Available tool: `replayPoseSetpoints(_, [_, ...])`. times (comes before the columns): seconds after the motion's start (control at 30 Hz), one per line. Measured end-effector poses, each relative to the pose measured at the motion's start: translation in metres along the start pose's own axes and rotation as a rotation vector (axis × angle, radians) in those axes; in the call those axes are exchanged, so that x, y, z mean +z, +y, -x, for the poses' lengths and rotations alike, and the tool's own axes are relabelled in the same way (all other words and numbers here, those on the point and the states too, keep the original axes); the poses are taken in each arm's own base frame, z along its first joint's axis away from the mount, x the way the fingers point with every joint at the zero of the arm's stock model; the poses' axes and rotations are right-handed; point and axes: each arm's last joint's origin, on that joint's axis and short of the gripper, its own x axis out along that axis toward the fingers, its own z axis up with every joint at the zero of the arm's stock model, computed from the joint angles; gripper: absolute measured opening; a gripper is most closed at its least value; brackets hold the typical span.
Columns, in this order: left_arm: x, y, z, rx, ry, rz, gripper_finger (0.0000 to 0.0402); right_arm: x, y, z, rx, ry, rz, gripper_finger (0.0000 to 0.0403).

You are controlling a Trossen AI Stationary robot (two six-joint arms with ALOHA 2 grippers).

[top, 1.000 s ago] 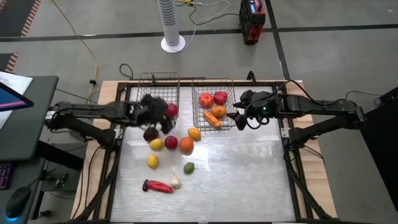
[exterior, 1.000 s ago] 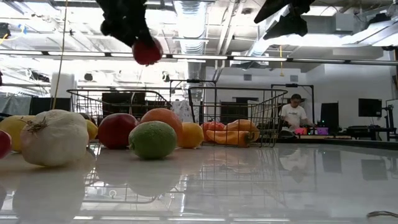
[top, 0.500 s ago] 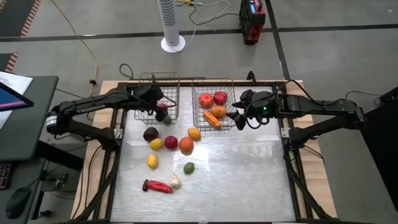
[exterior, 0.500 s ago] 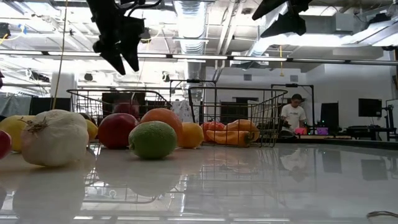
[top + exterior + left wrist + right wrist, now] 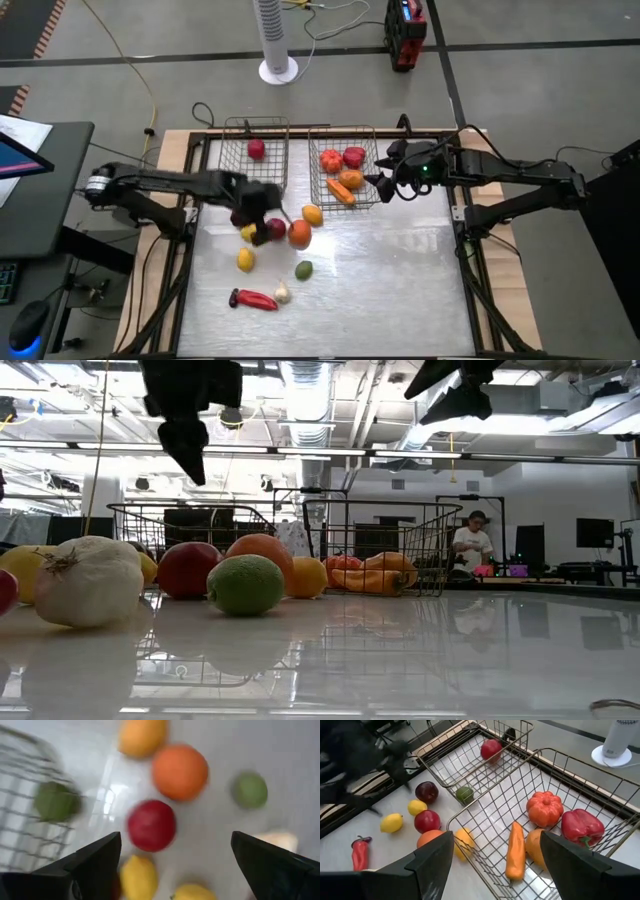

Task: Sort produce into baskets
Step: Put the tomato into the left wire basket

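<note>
now left claw [image 5: 170,857] open over produce [image 5: 151,825]

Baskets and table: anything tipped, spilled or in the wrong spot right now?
Nothing stands out. Both baskets sit upright: the left basket holds a red fruit and a green one, the right basket holds the pepper, pumpkin and carrot. The remaining produce lies loose on the table, unsorted but undisturbed.

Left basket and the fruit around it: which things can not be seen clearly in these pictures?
- Dark purple fruit: in the high view the left gripper covers it.
- Green fruit in the left basket: hidden by that arm in the high view, blurred in the left wrist view.
- Low view: the produce in front hides the basket's contents.
</note>
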Motion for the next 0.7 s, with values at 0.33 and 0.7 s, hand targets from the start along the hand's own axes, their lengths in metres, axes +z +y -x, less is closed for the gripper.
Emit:
replayPoseSetpoints(0.33, [0.006, -0.029, -0.06, 0.058, 0.103, -0.146, 0.0325, -0.001, 0.002, 0.0, 0.029, 0.015, 0.027, 0.0322])
replayPoseSetpoints(0.7, [-0.007, -0.007, -0.092, 0.105, 0.206, -0.187, 0.0322, -0.006, 0.011, 0.003, 0.067, 0.028, 0.022, 0.0322])
